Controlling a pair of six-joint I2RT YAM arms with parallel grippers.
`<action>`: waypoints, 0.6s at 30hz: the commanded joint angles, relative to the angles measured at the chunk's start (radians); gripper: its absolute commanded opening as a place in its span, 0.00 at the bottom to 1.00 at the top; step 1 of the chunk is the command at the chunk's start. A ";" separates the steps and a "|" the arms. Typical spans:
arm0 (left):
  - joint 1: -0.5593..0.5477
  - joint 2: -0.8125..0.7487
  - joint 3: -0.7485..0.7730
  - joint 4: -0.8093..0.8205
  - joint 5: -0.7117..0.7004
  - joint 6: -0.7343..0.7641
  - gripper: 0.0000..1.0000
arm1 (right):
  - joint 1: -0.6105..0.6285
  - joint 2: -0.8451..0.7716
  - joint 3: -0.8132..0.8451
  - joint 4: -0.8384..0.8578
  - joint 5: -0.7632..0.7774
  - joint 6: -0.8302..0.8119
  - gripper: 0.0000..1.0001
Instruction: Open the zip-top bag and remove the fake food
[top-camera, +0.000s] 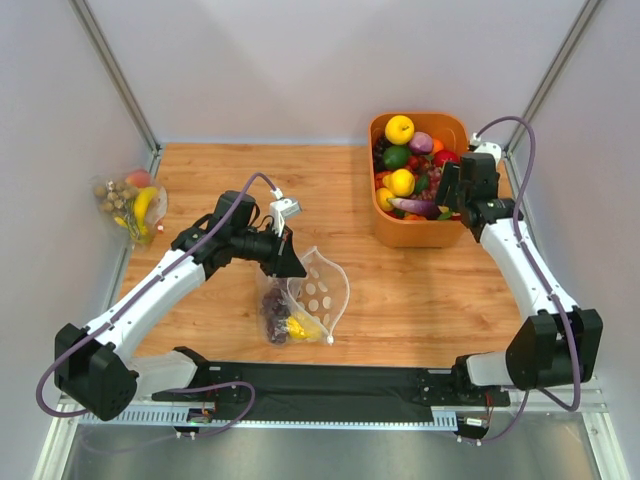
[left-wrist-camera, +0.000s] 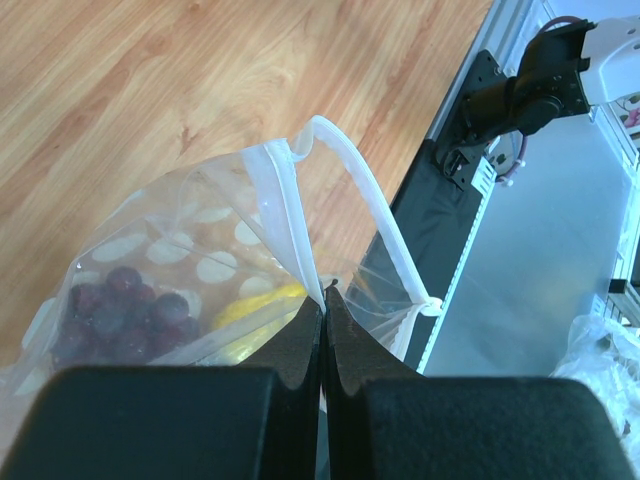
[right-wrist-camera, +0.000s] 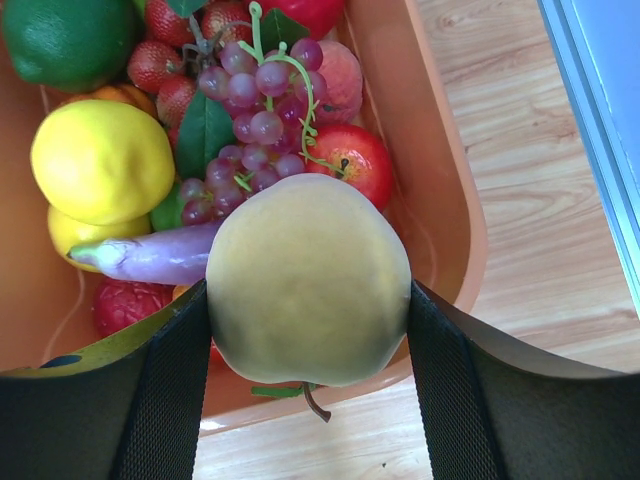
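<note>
On the tabletop (top-camera: 420, 290), pinching the zip-top bag (top-camera: 322, 290) by its zip strip (left-wrist-camera: 285, 215) in the closed left gripper (left-wrist-camera: 322, 300), grapes (left-wrist-camera: 120, 300) and small yellow fruit (left-wrist-camera: 255, 305) inside. Clasping a round yellow fruit (right-wrist-camera: 308, 270) in the right gripper (right-wrist-camera: 308, 300) over the orange bin (right-wrist-camera: 440, 200). Could slip from that thin pinch, or bounce off the rim.

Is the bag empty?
No, purple grapes and a yellow fruit show through the bag in the left wrist view.

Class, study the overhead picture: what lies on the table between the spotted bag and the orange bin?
Nothing. In the top view, the wooden table between the spotted bag and the orange bin is bare.
</note>
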 joint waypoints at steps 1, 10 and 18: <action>-0.006 -0.012 0.019 -0.008 0.016 0.020 0.00 | -0.006 0.026 0.038 0.022 0.034 -0.030 0.63; -0.008 -0.012 0.020 -0.008 0.015 0.025 0.00 | -0.007 -0.009 0.033 0.027 0.073 -0.050 1.00; -0.009 -0.010 0.020 -0.009 0.016 0.025 0.00 | -0.007 -0.146 0.004 0.016 0.034 -0.068 1.00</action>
